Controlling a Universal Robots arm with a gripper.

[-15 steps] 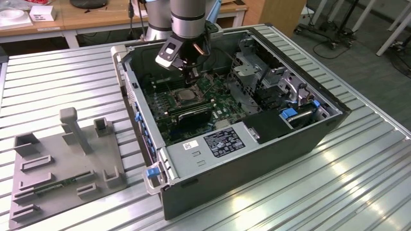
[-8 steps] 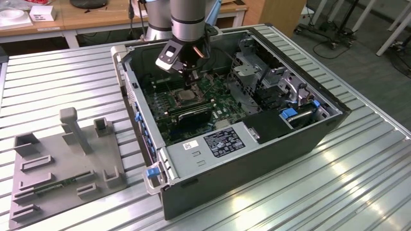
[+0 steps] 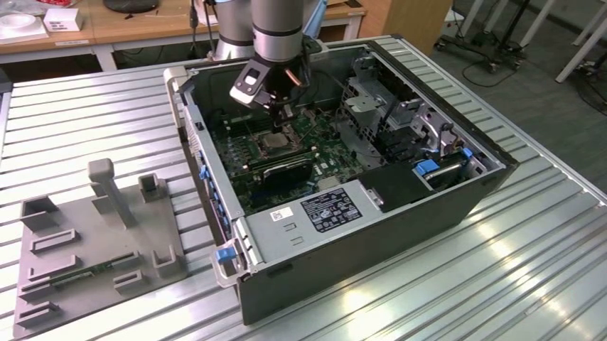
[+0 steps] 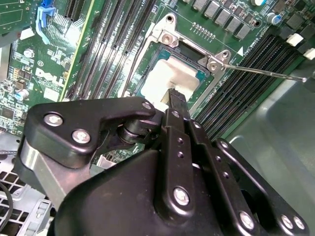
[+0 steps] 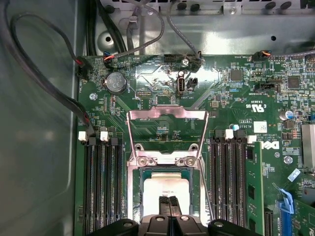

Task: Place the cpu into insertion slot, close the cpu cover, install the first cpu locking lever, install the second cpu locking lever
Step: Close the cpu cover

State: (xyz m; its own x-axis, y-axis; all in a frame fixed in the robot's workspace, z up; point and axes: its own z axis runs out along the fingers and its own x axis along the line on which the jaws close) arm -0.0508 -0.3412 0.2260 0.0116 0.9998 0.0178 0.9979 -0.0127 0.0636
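The cpu [image 5: 165,184] was spotted lying in the insertion slot [image 5: 134,191], the cpu cover [image 5: 167,114] raised; the pincer [image 5: 168,199], pinched shut and empty, was poised over it. It could be knocked askew by an off-centre push.

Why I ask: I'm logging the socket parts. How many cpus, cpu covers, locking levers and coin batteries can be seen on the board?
cpu: 1
cpu cover: 1
locking levers: 2
coin battery: 1
Total: 5
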